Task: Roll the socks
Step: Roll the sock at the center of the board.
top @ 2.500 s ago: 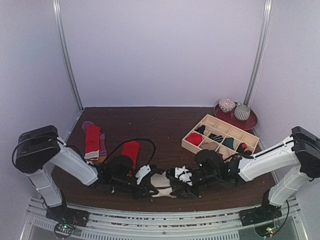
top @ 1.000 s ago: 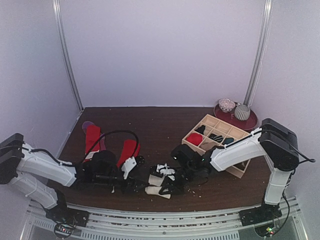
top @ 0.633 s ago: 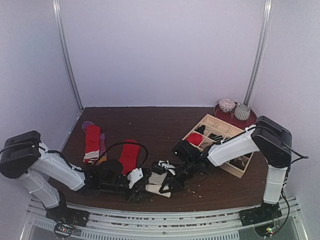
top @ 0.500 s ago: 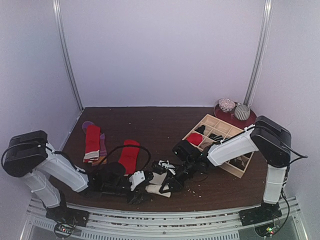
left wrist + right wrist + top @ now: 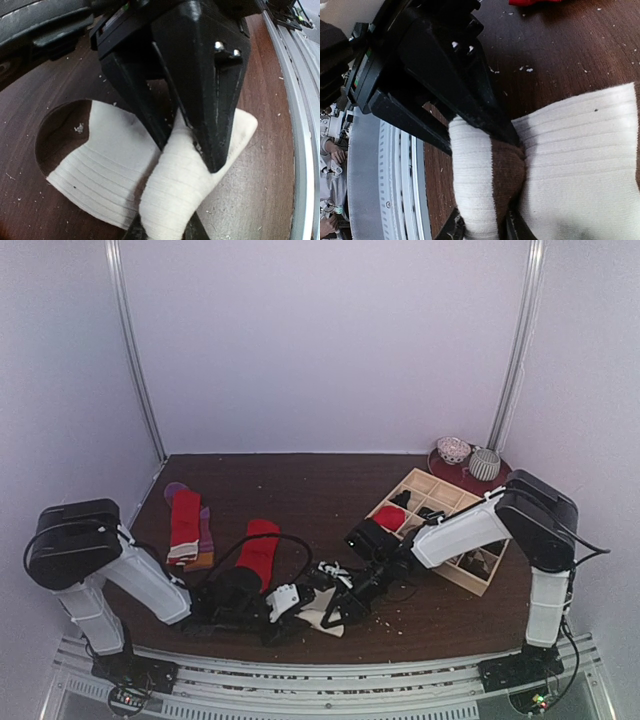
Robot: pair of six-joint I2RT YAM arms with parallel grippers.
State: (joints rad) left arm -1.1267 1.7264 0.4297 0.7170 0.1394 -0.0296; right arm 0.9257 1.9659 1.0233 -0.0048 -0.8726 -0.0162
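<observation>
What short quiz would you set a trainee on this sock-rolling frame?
1. True or false: the left fingers and right fingers are both shut on the cream sock.
2. The wooden tray sits on the table's: A right side, B left side, C near centre.
3. Fill in: in the right wrist view, the cream sock's patch is ___.
Key: 1 true; 2 A; 3 brown.

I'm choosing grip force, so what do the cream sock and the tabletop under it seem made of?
The cream sock: soft knit fabric, likely cotton blend; matte, ribbed lines across the cuff, it folds limply. The tabletop: dark wood or wood-look laminate; streaky grain, faint sheen, so I cannot tell which.
</observation>
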